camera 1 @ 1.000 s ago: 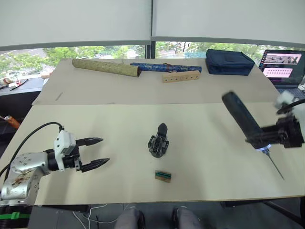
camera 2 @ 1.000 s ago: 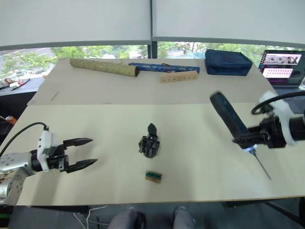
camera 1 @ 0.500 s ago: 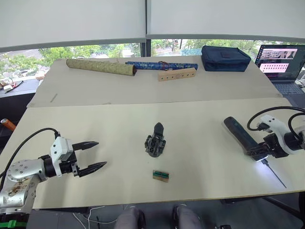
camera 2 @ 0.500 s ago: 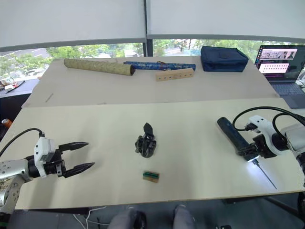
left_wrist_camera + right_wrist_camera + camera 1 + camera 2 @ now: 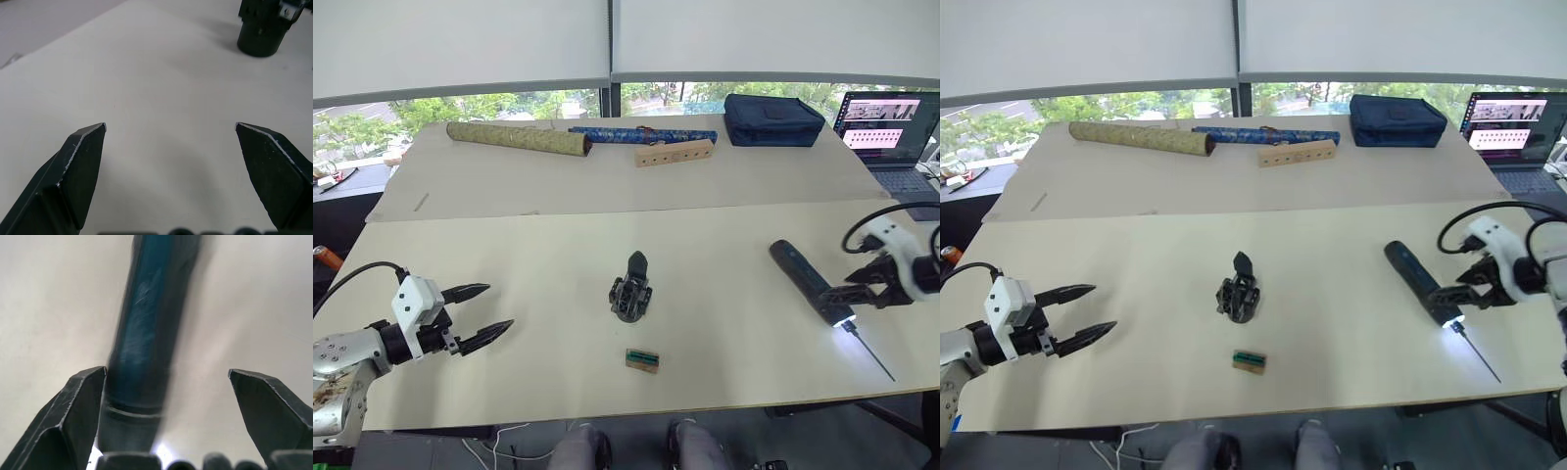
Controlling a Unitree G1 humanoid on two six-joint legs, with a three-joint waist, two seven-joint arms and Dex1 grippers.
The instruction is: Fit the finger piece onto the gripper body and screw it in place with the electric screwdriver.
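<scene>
Behind the pale table (image 5: 558,255) a second table stands under the windows, carrying two patterned rolls (image 5: 519,138), a wooden block with holes (image 5: 674,153) and a dark blue bag (image 5: 773,106); a laptop (image 5: 889,122) is at the far right.

The gripper body (image 5: 631,291) stands upright near the middle of the table with one pointed finger sticking up. A small green-and-brown block (image 5: 642,360) lies just in front of it. I cannot make out a loose finger piece on the table.

The electric screwdriver (image 5: 810,282) lies flat at the right side, its light on and its thin bit pointing toward the table edge. The right gripper (image 5: 1459,294) has its fingers spread apart around the lower end of the screwdriver, and it seems they are not pressing it. The left gripper (image 5: 481,313) hangs wide open and empty at the left side, well apart from the gripper body.

One risk: the cylinder can roll toward the table edge if a finger pushes it while the gripper moves off
</scene>
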